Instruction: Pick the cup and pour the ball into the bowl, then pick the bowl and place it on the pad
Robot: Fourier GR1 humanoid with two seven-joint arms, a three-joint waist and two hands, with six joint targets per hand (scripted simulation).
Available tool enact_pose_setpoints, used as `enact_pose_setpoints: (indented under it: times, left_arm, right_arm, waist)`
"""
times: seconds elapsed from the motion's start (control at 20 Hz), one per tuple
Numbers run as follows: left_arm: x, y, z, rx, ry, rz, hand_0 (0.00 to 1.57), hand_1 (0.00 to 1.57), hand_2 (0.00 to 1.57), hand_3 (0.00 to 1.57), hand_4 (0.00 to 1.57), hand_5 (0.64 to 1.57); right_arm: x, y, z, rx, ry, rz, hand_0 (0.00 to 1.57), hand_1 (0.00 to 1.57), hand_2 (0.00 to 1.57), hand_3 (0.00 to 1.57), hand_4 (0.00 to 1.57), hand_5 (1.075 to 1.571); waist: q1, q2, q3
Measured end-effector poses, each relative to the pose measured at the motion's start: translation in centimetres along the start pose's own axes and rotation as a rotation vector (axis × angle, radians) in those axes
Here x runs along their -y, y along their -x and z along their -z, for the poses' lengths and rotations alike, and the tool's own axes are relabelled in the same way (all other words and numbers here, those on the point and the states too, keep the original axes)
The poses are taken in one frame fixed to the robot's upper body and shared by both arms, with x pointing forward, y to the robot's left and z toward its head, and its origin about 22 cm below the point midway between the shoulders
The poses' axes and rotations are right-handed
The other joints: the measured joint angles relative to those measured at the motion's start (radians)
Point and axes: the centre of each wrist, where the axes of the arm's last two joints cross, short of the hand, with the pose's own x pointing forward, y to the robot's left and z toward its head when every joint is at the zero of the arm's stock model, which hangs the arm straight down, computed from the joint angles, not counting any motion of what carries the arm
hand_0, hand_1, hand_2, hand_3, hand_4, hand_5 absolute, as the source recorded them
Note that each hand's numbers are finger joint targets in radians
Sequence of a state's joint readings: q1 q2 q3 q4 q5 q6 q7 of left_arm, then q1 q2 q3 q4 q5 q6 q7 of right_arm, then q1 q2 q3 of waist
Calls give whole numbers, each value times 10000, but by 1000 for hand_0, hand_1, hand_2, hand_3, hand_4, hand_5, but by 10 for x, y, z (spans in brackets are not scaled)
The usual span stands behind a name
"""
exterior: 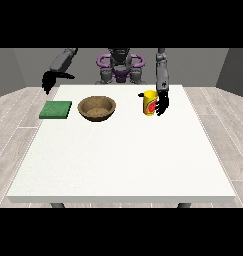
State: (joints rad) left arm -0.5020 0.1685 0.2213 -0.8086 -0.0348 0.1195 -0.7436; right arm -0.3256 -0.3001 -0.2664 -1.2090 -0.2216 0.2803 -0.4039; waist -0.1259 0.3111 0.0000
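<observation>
White tabletop [118, 165] fills the near half of the view, bare toward the camera; the task's things stand in a row along its far part. At about one o'clock from the table's middle stands the yellow cylindrical cup with a red mark [150, 102], upright; the ball is not visible, presumably inside it. At eleven o'clock sits the brown wooden bowl [97, 108], and at its nine o'clock, just beside but apart, lies the flat green square pad [56, 109].

Against the cup's three o'clock side is the hand at the view's right [164, 104], fingers hanging down and a thumb showing at the cup's far left rim; whether the fingers have closed I cannot tell. The hand at the view's left [49, 80] hangs off the table's ten o'clock corner, holding nothing, fingers drooping.

Judged step: securing the cup. Doing it well likely means wrapping it mid-height, lifting straight; then carrying it toward nine o'clock over the bowl before tilting.
</observation>
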Motion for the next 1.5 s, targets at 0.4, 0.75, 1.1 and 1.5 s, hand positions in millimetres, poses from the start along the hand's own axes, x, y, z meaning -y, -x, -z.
enact_pose_setpoints:
  times: [0.4, 0.75, 1.1, 1.5]
  left_arm:
    - [7, 0, 9, 823, -1001, 2752, 1351, 1351, 1571, 1571, 881, 1502]
    - [31, -2, 9, 182, -201, 4257, 1374, 1374, 1571, 1571, 1015, 1531]
    - [78, -20, 15, -143, 1473, 5896, 1365, 1365, 1571, 1571, 1142, 1566]
    - [137, -48, 16, 113, 2863, 7542, 1364, 1364, 1571, 1571, 1068, 1568]
  right_arm:
    - [27, -22, 14, 520, -242, -19, 0, 0, 0, 0, 0, 1556]
    - [56, -8, -4, -736, 409, -85, 0, 0, 0, 0, 0, 1558]
    - [88, 16, -47, -2243, 1365, -229, 0, 0, 0, 0, 0, 1558]
    - [100, 38, -86, -3096, 2249, -443, 0, 0, 0, 0, 0, 1553]
  waist:
    - [-647, 456, 55]
    - [-183, -931, 31]
    - [809, -2578, 29]
    - [1705, -3324, 16]
